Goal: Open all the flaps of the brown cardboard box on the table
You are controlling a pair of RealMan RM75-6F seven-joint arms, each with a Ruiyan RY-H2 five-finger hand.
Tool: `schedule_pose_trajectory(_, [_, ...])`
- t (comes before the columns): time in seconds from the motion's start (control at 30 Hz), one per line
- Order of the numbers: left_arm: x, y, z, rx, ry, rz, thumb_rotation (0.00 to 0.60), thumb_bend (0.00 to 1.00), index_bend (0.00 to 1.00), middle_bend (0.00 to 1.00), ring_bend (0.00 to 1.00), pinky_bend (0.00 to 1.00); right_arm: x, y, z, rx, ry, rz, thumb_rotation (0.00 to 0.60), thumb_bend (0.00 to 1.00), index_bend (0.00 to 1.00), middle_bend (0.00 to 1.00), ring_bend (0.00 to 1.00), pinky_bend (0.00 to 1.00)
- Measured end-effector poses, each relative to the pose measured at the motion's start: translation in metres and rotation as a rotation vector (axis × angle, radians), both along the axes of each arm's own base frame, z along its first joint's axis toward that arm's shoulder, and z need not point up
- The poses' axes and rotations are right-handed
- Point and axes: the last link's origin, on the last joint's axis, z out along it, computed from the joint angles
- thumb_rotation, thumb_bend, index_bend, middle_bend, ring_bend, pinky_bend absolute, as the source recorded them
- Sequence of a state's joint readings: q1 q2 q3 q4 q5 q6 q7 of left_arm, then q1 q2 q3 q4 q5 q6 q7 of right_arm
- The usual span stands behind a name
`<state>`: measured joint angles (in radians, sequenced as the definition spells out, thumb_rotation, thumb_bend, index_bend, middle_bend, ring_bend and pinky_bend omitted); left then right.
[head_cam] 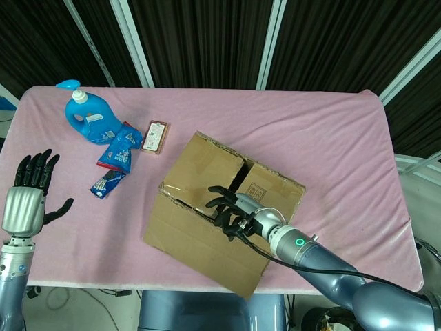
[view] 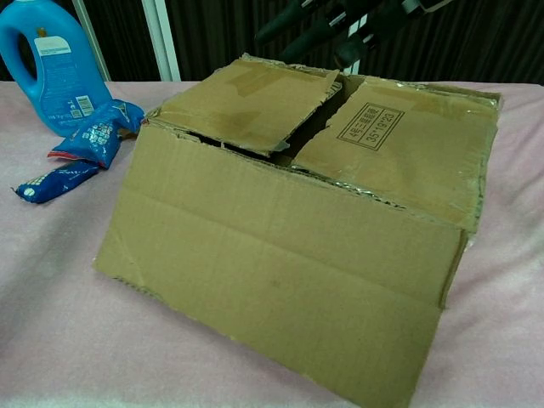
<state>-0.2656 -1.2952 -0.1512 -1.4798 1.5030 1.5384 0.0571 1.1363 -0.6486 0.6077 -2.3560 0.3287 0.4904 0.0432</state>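
Observation:
The brown cardboard box (head_cam: pixel 227 176) sits mid-table. Its long near flap (head_cam: pixel 200 245) is folded outward and slopes down towards me, filling much of the chest view (view: pixel 272 272). Two short inner flaps, left (view: pixel 246 102) and right (view: pixel 399 144), still lie flat over the top with a seam between them. My right hand (head_cam: pixel 231 210) is over the box's front edge with fingers spread and nothing in it; in the chest view only its dark fingers (view: pixel 340 21) show above the box. My left hand (head_cam: pixel 31 186) is raised at the table's left edge, open and empty.
A blue detergent bottle (head_cam: pixel 86 118) stands at the back left, with two blue snack packs (head_cam: pixel 118 145) (head_cam: pixel 107 183) and a small brown packet (head_cam: pixel 154 136) beside it. Bare pink cloth (head_cam: pixel 344 138) lies to the right of the box.

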Motion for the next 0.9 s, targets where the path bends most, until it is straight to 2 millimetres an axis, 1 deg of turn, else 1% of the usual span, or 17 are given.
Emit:
schedule_pose_trajectory(0.07, [0.001, 0.001, 0.0, 0.001, -0.001, -0.001, 0.6, 0.19, 0.0, 0.0, 0.0, 0.0, -0.006, -0.004, 0.001, -0.033, 0.022, 0.006, 0.6, 0.78, 0.05, 0.19, 0.34, 0.46])
schedule_pose_trajectory(0.13, [0.001, 0.001, 0.001, 0.001, -0.002, -0.001, 0.6, 0.19, 0.0, 0.0, 0.0, 0.0, -0.013, -0.009, 0.003, -0.086, 0.059, 0.025, 0.6, 0.65, 0.05, 0.19, 0.33, 0.36])
schedule_pose_trajectory(0.23, [0.002, 0.001, 0.001, 0.0, -0.005, 0.002, 0.6, 0.19, 0.0, 0.0, 0.0, 0.0, -0.026, -0.017, 0.006, -0.176, 0.118, 0.061, 0.6, 0.5, 0.05, 0.15, 0.28, 0.29])
schedule_pose_trajectory(0.27, [0.002, 0.001, 0.001, -0.001, -0.005, 0.003, 0.6, 0.19, 0.0, 0.0, 0.0, 0.0, -0.031, -0.019, 0.006, -0.205, 0.136, 0.073, 0.6, 0.47, 0.05, 0.14, 0.27, 0.29])
schedule_pose_trajectory(0.33, [0.002, 0.002, 0.001, -0.005, -0.003, 0.005, 0.6, 0.19, 0.0, 0.0, 0.0, 0.0, -0.042, -0.024, 0.008, -0.275, 0.177, 0.096, 0.6, 0.41, 0.03, 0.09, 0.2, 0.26])
schedule_pose_trajectory(0.37, [0.003, 0.002, 0.001, -0.008, -0.001, 0.006, 0.6, 0.19, 0.0, 0.0, 0.0, 0.0, -0.048, -0.025, 0.009, -0.306, 0.195, 0.105, 0.6, 0.39, 0.02, 0.07, 0.18, 0.26])
schedule_pose_trajectory(0.43, [0.003, 0.002, 0.0, -0.017, 0.006, 0.008, 0.6, 0.19, 0.0, 0.0, 0.0, 0.0, -0.064, -0.028, 0.011, -0.383, 0.24, 0.12, 0.6, 0.36, 0.0, 0.02, 0.09, 0.24])
schedule_pose_trajectory(0.5, [0.004, 0.002, -0.001, -0.029, 0.013, 0.01, 0.6, 0.19, 0.0, 0.0, 0.0, 0.0, -0.083, -0.028, 0.015, -0.47, 0.293, 0.123, 0.6, 0.34, 0.0, 0.0, 0.02, 0.23])
schedule_pose_trajectory(0.53, [0.004, 0.002, -0.002, -0.04, 0.019, 0.01, 0.6, 0.19, 0.0, 0.0, 0.0, 0.0, -0.092, -0.027, 0.017, -0.51, 0.318, 0.122, 0.6, 0.34, 0.0, 0.0, 0.0, 0.23])
schedule_pose_trajectory(0.67, [0.01, 0.005, -0.003, -0.072, 0.052, 0.0, 0.6, 0.19, 0.0, 0.0, 0.0, 0.0, -0.135, -0.016, 0.029, -0.689, 0.46, 0.116, 0.6, 0.34, 0.0, 0.0, 0.0, 0.23])
schedule_pose_trajectory(0.7, [0.013, 0.006, -0.003, -0.078, 0.058, -0.005, 0.6, 0.19, 0.0, 0.0, 0.0, 0.0, -0.15, -0.012, 0.033, -0.744, 0.514, 0.115, 0.6, 0.34, 0.0, 0.0, 0.0, 0.23])
schedule_pose_trajectory(0.77, [0.019, 0.009, -0.003, -0.095, 0.064, -0.017, 0.6, 0.19, 0.0, 0.0, 0.0, 0.0, -0.172, -0.004, 0.038, -0.821, 0.595, 0.114, 0.6, 0.34, 0.0, 0.0, 0.0, 0.23])
schedule_pose_trajectory(0.8, [0.021, 0.01, -0.003, -0.105, 0.066, -0.022, 0.6, 0.19, 0.0, 0.0, 0.0, 0.0, -0.188, 0.001, 0.041, -0.868, 0.65, 0.115, 0.6, 0.34, 0.0, 0.0, 0.0, 0.23])
schedule_pose_trajectory(0.87, [0.028, 0.014, -0.003, -0.129, 0.077, -0.034, 0.6, 0.21, 0.0, 0.0, 0.0, 0.0, -0.211, 0.008, 0.043, -0.921, 0.729, 0.119, 0.6, 0.35, 0.0, 0.0, 0.0, 0.23])
schedule_pose_trajectory(0.9, [0.031, 0.015, -0.003, -0.139, 0.086, -0.041, 0.6, 0.23, 0.0, 0.0, 0.0, 0.0, -0.227, 0.013, 0.043, -0.943, 0.779, 0.117, 0.6, 0.35, 0.0, 0.0, 0.0, 0.23])
